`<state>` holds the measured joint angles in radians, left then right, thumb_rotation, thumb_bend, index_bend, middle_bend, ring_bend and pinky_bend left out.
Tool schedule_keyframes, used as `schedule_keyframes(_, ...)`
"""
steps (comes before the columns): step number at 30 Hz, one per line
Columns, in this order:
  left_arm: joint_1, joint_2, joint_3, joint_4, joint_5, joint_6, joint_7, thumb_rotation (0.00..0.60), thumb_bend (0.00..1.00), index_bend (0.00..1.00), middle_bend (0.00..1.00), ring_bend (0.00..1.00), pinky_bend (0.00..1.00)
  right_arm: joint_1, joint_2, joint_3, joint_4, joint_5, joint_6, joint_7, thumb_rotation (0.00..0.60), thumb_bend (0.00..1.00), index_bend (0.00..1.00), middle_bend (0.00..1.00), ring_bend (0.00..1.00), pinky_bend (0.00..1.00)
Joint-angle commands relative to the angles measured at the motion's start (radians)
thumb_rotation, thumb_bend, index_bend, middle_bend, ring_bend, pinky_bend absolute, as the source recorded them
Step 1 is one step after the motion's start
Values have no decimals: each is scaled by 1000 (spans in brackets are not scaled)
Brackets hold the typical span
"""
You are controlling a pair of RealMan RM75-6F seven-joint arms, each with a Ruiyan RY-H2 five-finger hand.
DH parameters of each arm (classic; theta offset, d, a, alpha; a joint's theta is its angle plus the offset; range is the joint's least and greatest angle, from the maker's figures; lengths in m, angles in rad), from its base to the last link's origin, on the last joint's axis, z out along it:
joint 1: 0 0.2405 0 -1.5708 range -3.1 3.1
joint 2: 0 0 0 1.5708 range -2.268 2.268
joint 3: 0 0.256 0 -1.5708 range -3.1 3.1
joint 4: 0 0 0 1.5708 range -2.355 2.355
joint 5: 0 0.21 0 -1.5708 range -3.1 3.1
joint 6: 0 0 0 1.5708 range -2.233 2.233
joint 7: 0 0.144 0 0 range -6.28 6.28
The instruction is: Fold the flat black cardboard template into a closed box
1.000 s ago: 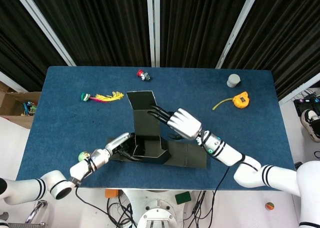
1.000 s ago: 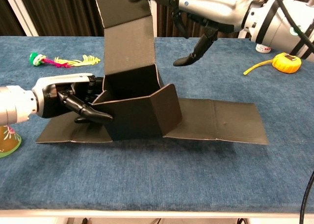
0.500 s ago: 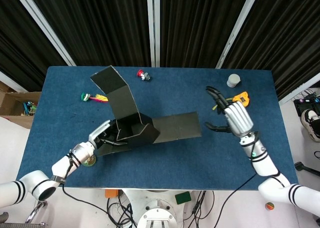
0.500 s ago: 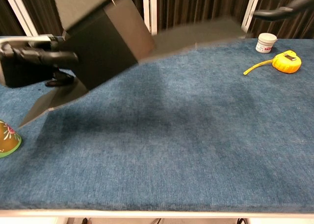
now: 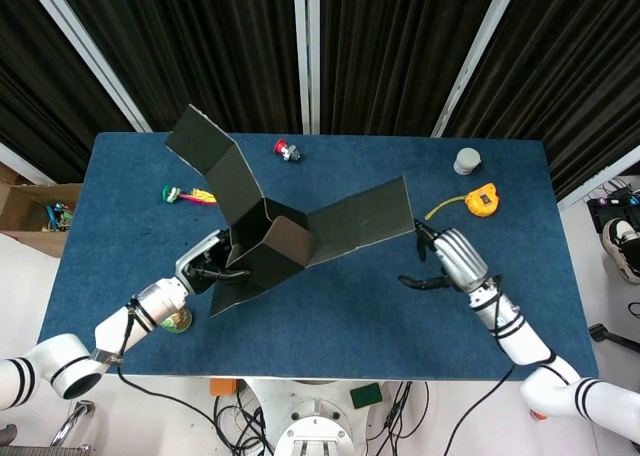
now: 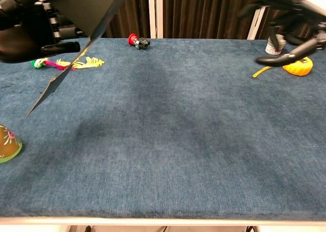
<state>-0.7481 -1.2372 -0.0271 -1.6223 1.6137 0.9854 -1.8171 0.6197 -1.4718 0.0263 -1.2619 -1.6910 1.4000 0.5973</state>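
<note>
Cardboard template (image 5: 270,226), half-folded, now hangs clear of the blue table (image 5: 330,306), lifted by the left hand (image 5: 208,266), whose fingers clamp its box-shaped centre. The right hand (image 5: 448,261) has let go and withdrawn, fingers apart; flaps remain unfolded. Black curtains (image 5: 380,46) hang behind.

Cardboard template (image 5: 270,231) left of tape measure (image 5: 482,199)

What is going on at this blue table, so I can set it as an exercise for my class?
A two-armed robot is folding a black cardboard template into a box. Its left hand grips the half-formed box and holds it lifted and tilted above the blue table, flaps spread. The right hand hovers apart from it, fingers spread, holding nothing. The box is not yet closed.
</note>
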Motion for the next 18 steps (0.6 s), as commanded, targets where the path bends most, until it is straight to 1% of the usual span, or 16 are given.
schedule_keyframes(1,-18,-15,-5,-2,-13,-24,29,600,36,279,301,485,879,47,-33,35,-53,-51,29,-48,600,188,164,257,654,1000)
schedule_keyframes(6,-33,-43,-1,14,-31,-60,109,600,36,278,299,485,879,80,-53,102,-104,-64,55,-156,600,183,182,258,663,1000)
schedule_keyframes(9,-34,-51,7,19,-30,-66,149,600,36,278,297,485,879,91,-53,128,-127,-67,65,-204,600,176,203,263,672,1000)
schedule_keyframes(14,-35,-63,23,28,-28,-78,211,600,36,277,295,484,879,104,-52,154,-141,-70,70,-275,600,176,238,289,679,1000)
schedule_keyframes(18,-36,-72,29,36,-31,-83,245,600,36,278,294,484,879,117,-54,159,-143,-72,56,-304,600,176,263,301,681,1000)
